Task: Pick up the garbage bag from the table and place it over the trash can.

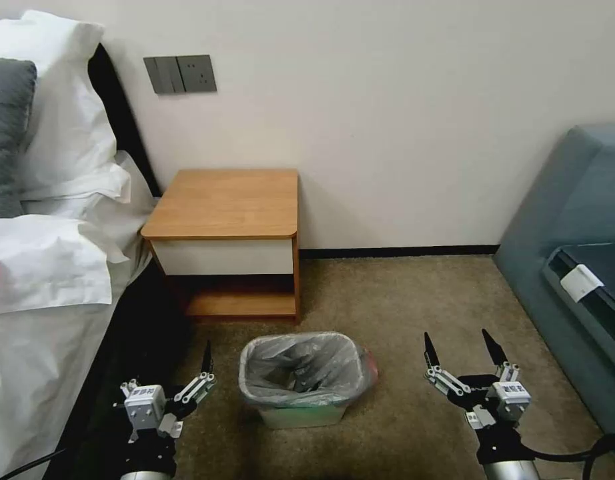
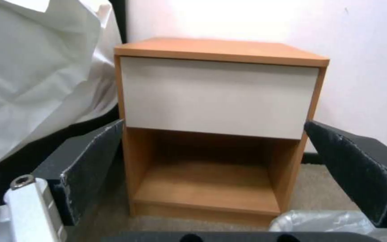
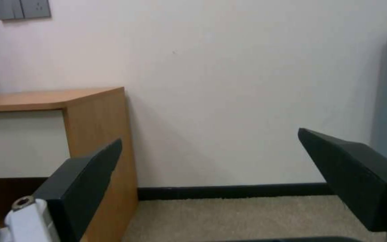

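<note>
From the head camera I see the garbage bag (image 1: 301, 367) already lining the trash can (image 1: 295, 415), its grey film folded out over the rolled rim, with a pinkish bunch at the right corner, so I judge the placing essentially done. The can sits on the carpet just in front of the table (image 1: 224, 203), whose top is bare. My left gripper (image 1: 206, 373) hangs low to the can's left and my right gripper (image 1: 464, 353) low to its right, both with jaws spread wide and holding nothing, well clear of the bag; I read that as a released, stand-off pose. I cannot make out how deep the bag reaches inside, nor whether the near rim is fully covered.
</note>
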### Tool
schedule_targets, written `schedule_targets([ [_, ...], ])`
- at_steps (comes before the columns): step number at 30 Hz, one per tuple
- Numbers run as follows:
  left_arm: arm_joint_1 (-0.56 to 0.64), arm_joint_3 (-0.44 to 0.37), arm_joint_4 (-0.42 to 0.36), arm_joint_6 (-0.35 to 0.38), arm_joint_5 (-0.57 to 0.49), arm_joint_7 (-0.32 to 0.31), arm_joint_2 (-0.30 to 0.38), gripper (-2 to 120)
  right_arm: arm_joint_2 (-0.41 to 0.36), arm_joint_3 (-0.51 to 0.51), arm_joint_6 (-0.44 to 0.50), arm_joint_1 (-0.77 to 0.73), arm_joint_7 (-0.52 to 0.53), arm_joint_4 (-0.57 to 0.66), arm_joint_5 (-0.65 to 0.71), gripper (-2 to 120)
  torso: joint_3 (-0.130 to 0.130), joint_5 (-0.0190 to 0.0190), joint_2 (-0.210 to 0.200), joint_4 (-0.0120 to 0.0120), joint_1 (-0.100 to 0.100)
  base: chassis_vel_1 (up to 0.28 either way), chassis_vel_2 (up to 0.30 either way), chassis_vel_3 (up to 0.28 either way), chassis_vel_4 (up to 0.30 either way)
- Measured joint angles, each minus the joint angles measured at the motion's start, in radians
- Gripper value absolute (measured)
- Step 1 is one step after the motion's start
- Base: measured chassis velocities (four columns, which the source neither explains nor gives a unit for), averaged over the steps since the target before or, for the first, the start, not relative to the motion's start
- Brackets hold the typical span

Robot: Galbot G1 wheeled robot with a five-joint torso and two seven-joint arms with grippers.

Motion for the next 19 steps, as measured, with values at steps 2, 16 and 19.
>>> schedule_targets([
  [2, -0.001, 0.0, 0.0, 0.001, 0.0, 0.0, 0.0, 100, -0.001, -0.001, -0.001, 0.001, 0.0, 0.0, 0.0, 100, 0.0, 0.0, 0.0, 0.0, 0.0, 0.0, 0.0, 0.0, 0.0],
  [16, -0.005, 0.002, 0.002, 0.004, -0.002, -0.002, 0.001, 100, -0.003, -0.003, -0.006, 0.005, 0.003, 0.0, 0.0, 100, 0.0, 0.0, 0.0, 0.0, 0.0, 0.0, 0.0, 0.0, 0.0],
  [19, -0.005, 0.002, 0.002, 0.004, -0.002, -0.002, 0.002, 100, -0.003, -0.003, -0.006, 0.005, 0.003, 0.0, 0.0, 100, 0.0, 0.0, 0.0, -0.0001, 0.0, 0.0, 0.0, 0.0, 0.0],
])
